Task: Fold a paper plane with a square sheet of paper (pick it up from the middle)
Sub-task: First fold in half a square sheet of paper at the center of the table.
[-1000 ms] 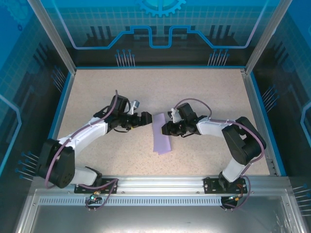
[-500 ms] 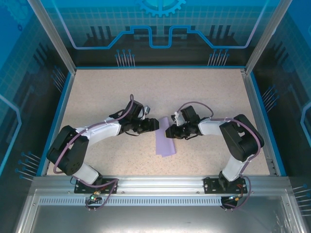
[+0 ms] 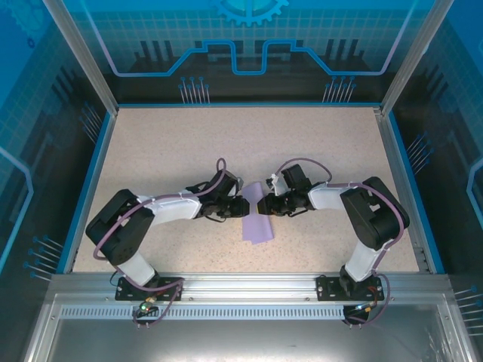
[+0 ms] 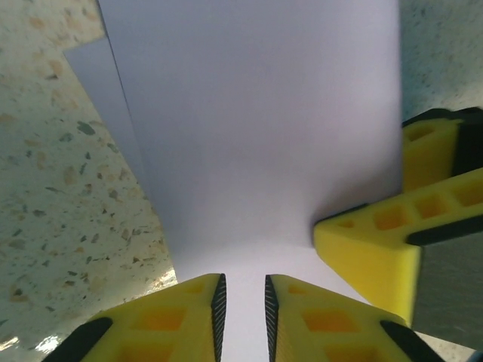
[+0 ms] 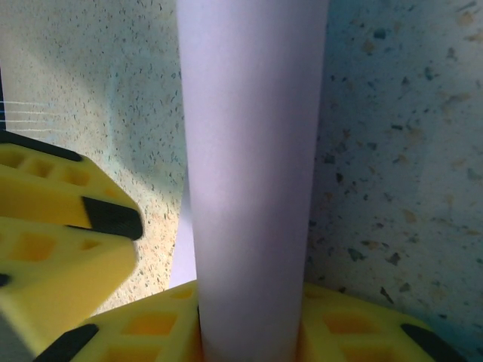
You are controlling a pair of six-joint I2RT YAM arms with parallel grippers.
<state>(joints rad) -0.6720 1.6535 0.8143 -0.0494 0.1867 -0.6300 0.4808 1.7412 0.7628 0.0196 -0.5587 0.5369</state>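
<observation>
- the purple paper (image 3: 257,224) lies in the middle of the table (image 3: 166,143), between the two arms. its middle is bent up into a hump.
- the right gripper (image 3: 263,205) hugs that hump. its fingers (image 5: 151,335) press on both sides of the bent paper.
- the left gripper (image 3: 241,205) is at the other side of the paper, very near the right one. its fingers (image 4: 185,313) are almost together, with a thin gap and paper showing in it. i cannot tell if they pinch it yet.
- the step now looks like getting hold of the paper in the middle with both grippers, so it can be lifted and folded.
- to do it well, i think the left fingers should close softly on the paper and not crush it.
- both grippers should rise together and stay level, so the thin paper does not tear or slip out.
- the edges should line up before any crease is pressed.
</observation>
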